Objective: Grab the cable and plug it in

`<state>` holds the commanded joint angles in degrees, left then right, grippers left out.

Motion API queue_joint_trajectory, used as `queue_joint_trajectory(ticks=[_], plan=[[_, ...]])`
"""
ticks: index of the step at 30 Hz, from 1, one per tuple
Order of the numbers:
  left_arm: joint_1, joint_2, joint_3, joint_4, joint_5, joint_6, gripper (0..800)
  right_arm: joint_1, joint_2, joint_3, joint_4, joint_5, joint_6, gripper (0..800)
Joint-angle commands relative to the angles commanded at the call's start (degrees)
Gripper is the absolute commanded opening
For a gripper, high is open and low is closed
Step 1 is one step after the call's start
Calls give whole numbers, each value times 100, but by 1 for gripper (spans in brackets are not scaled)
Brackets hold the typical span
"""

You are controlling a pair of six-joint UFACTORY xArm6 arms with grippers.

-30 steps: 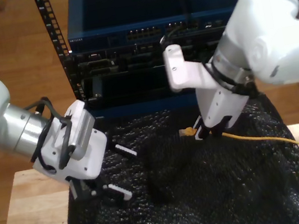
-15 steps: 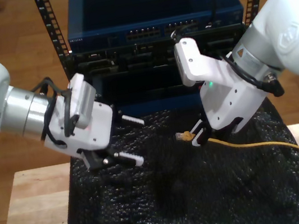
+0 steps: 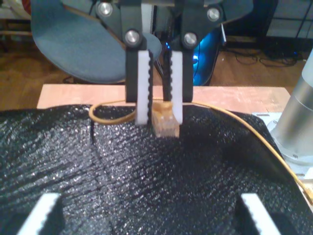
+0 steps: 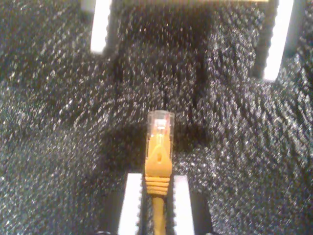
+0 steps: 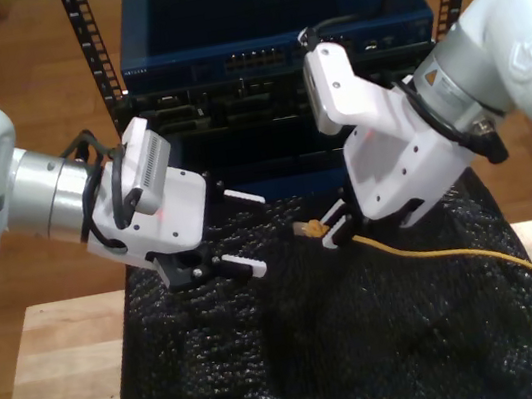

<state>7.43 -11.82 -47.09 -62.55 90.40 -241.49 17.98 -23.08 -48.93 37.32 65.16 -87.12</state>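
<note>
- Wooden table (image 5: 54, 395) under a black foam mat (image 5: 274, 380), with the equipment rack (image 5: 268, 17) behind.
- At the exterior view's left, my first gripper (image 5: 244, 231) has its jaws wide apart and holds nothing. Over the last second it has risen off the mat and swung toward the plug.
- At the middle, the clear plug (image 5: 304, 227) hangs above the mat, higher than a second ago.
- It points toward the exterior view's left and slightly up, at my first gripper's open jaws, not at the rack's ports. Its long axis runs almost level.
- Next, my second gripper (image 5: 334, 234) is clamped on the yellow boot just behind the plug.
- At the exterior view's right, the cable (image 5: 437, 253) trails down across the mat and off the edge.
- My judgement: the grippers are facing up for a handover or regrasp, and plugging in has not begun.
</note>
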Motion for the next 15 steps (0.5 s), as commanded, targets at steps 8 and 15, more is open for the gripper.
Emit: queue_joint_trajectory(ticks=[8, 15], plan=[[26, -18, 18, -62, 281, -167, 774, 193, 255, -114, 35, -123, 9, 6], [26, -18, 44, -53, 273, -229, 739, 316, 369, -158, 35, -158, 9, 6]])
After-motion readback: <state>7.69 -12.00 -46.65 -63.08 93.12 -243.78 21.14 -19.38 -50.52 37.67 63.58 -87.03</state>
